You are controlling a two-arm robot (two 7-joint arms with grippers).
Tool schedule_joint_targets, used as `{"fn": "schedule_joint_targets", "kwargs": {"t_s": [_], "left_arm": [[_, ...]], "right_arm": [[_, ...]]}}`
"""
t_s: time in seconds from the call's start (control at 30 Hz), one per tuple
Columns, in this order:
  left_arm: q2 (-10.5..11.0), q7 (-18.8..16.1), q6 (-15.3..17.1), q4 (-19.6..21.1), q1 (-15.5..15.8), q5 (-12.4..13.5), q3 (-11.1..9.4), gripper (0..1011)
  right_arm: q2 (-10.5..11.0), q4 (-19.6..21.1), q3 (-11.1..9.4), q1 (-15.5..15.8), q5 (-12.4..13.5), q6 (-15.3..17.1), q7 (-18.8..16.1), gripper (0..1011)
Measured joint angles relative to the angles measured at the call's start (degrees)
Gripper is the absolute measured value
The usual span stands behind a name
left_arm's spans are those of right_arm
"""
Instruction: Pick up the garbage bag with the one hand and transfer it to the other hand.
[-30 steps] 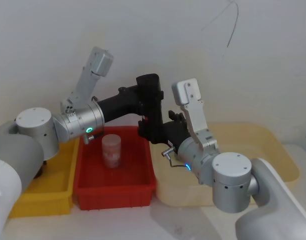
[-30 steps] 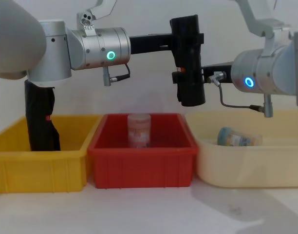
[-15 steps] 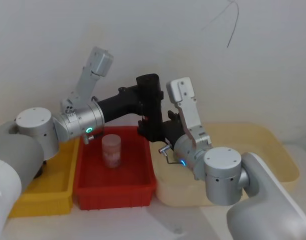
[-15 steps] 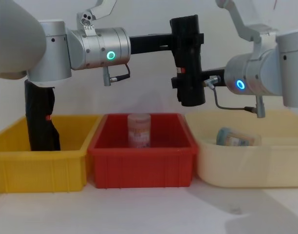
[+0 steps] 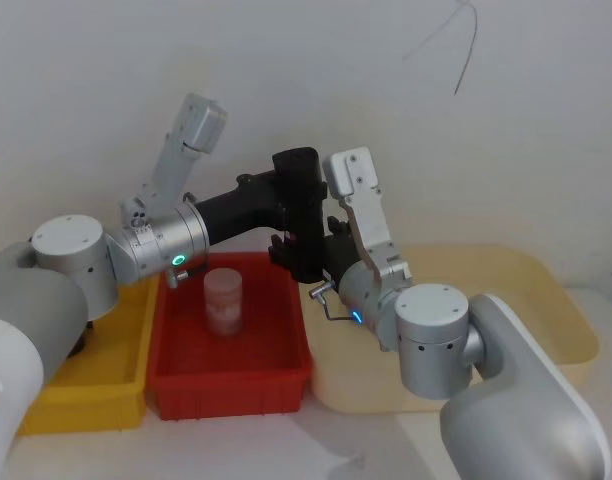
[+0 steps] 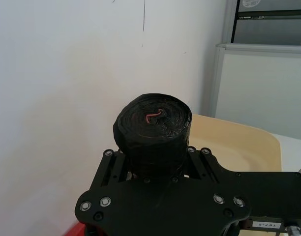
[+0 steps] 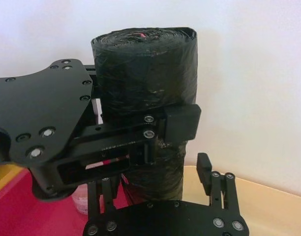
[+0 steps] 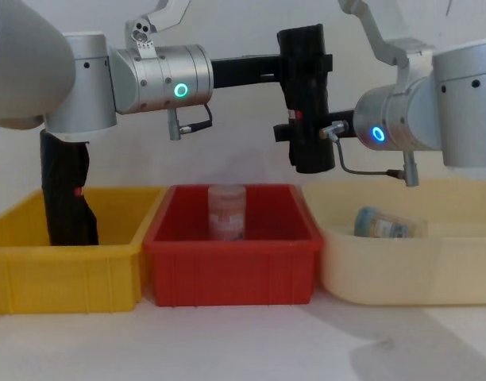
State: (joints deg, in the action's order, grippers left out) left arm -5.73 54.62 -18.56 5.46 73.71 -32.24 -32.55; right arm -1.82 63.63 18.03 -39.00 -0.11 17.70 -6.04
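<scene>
The left gripper [image 8: 295, 67] is clamped on the upper part of the garbage bag [image 8: 305, 99], holding it upright in the air above the red bin's [image 8: 231, 270] right rim. The right gripper [image 5: 321, 255] sits at the roll's lower part from the right; its fingers have not closed yet. Below the roll there is free room.

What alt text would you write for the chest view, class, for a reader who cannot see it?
The left gripper holds an upright black garbage bag roll above a red bin, while the right gripper meets the roll's lower part. A yellow bin on the left holds a second black roll; a cream tub stands on the right.
</scene>
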Motion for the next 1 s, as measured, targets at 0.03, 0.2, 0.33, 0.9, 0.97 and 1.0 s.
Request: {"fn": "schedule_joint_targets", "kwargs": {"t_s": [0.03,0.2,0.33,0.9,0.97,1.0], "left_arm": [[0.0,0.0,0.0,0.0,0.0,0.0,0.0,454],[0.0,0.0,0.0,0.0,0.0,0.0,0.0,454],[0.0,0.0,0.0,0.0,0.0,0.0,0.0,454],[0.0,0.0,0.0,0.0,0.0,-0.01,0.0,454],[0.0,0.0,0.0,0.0,0.0,-0.01,0.0,488],[0.0,0.0,0.0,0.0,0.0,0.0,0.0,524]], "right_arm": [[0.0,0.0,0.0,0.0,0.0,0.0,0.0,932],[-0.25,-0.63,-0.04,-0.42,-0.12,-0.06,0.05,826],[-0.4,-0.96,-0.05,-0.64,-0.18,-0.11,0.07,684],[-0.64,-1.54,-0.13,-1.03,-0.31,-0.19,0.15,535],[-0.65,-1.57,-0.13,-1.04,-0.31,-0.19,0.16,533],[-0.66,-1.59,-0.13,-1.05,-0.31,-0.2,0.16,533]]}}
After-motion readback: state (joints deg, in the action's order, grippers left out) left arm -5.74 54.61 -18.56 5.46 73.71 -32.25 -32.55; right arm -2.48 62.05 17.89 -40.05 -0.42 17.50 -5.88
